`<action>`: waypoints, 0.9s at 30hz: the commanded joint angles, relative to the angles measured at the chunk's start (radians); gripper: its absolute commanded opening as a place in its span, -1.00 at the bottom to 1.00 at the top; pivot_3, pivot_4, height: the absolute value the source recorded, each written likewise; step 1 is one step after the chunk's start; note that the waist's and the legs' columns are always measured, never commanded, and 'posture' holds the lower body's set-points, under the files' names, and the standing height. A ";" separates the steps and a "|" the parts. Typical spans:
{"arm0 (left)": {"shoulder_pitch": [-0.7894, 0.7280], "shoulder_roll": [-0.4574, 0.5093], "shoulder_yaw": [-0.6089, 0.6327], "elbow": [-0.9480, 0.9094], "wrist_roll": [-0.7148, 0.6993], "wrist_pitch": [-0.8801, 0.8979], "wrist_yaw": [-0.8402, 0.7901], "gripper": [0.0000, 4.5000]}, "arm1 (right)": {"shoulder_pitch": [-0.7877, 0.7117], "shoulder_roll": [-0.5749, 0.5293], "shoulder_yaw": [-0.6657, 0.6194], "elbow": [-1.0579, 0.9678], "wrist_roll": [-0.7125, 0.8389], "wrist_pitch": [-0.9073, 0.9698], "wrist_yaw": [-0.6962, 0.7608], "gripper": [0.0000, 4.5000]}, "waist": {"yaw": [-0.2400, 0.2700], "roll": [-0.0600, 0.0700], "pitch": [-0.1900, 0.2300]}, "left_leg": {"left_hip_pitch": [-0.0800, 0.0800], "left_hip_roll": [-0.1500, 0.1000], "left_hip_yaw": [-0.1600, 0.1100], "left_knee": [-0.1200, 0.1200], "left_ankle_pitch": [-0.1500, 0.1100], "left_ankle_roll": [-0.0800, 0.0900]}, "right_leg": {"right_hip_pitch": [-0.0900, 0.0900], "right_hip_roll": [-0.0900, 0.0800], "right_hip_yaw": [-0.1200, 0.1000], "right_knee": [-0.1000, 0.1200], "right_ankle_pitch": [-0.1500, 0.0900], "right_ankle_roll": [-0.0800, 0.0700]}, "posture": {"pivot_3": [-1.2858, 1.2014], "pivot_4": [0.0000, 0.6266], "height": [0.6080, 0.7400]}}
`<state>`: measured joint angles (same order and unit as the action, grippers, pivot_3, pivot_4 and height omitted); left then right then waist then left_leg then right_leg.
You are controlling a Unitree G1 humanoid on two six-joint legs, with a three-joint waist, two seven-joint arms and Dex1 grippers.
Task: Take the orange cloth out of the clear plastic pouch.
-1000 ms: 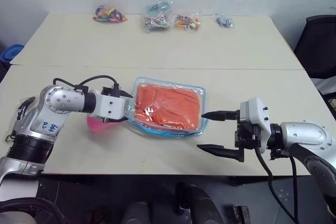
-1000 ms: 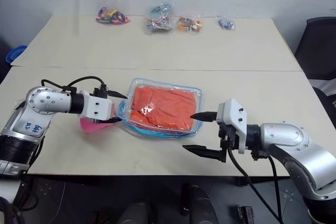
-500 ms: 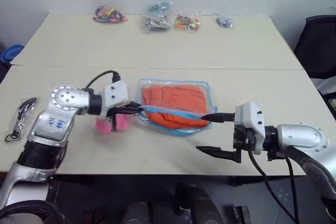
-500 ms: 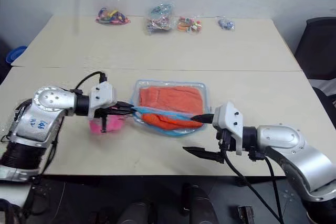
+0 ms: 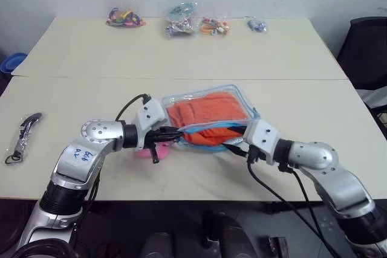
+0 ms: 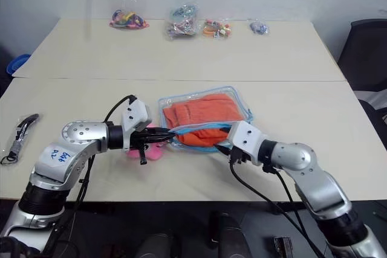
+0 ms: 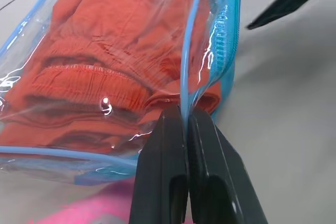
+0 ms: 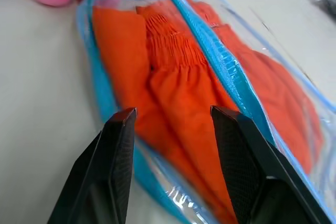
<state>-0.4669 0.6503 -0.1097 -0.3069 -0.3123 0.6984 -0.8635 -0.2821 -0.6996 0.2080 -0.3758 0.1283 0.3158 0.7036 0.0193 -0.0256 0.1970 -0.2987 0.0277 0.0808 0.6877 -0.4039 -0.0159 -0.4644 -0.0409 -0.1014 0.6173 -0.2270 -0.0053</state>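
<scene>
Cloth (image 5: 208, 112) is inside the pouch (image 5: 240, 96) — left gripper (image 7: 185, 113) pinches its rim, right gripper (image 8: 173, 116) half-open at the mouth; next, grab fabric.

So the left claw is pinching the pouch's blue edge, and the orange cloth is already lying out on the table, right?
Not quite. The left gripper does pinch the clear plastic pouch by its blue edge, but the left wrist view shows the orange cloth inside the pouch.

The cloth (image 5: 208, 113) lies in the pouch (image 5: 239, 98), between left gripper (image 5: 172, 132) and right gripper (image 8: 170, 124); the plush charm (image 5: 145, 151) sits beside the left gripper.
</scene>
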 commanded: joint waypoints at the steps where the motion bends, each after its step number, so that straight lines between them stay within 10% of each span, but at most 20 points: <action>1: -0.009 0.005 0.010 -0.042 -0.009 -0.008 0.007 -1.00 | -0.014 -0.021 0.024 0.040 -0.098 -0.109 0.009 0.01 | 0.000 0.000 0.000 | 0.000 0.000 0.000 0.000 0.000 0.000 | 0.000 0.000 0.000 0.000 0.000 0.000 | 0.03 -0.52 1.00; 27: -0.013 -0.004 0.011 -0.049 -0.015 -0.019 0.021 -1.00 | -0.090 -0.045 0.141 0.224 -0.647 -0.466 -0.055 0.01 | -0.018 0.000 0.000 | 0.000 0.000 0.000 0.000 0.000 -0.001 | 0.000 0.000 0.000 0.000 0.000 0.000 | 0.03 -0.52 1.00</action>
<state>-0.4653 0.6486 -0.1092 -0.3236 -0.3129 0.6975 -0.8432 -0.3829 -0.7389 0.3467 -0.1370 -0.5094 -0.1356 0.6321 0.0008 -0.0256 0.1970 -0.2983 0.0278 0.0804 0.6878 -0.4036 -0.0166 -0.4640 -0.0412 -0.1013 0.6178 -0.2272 -0.0057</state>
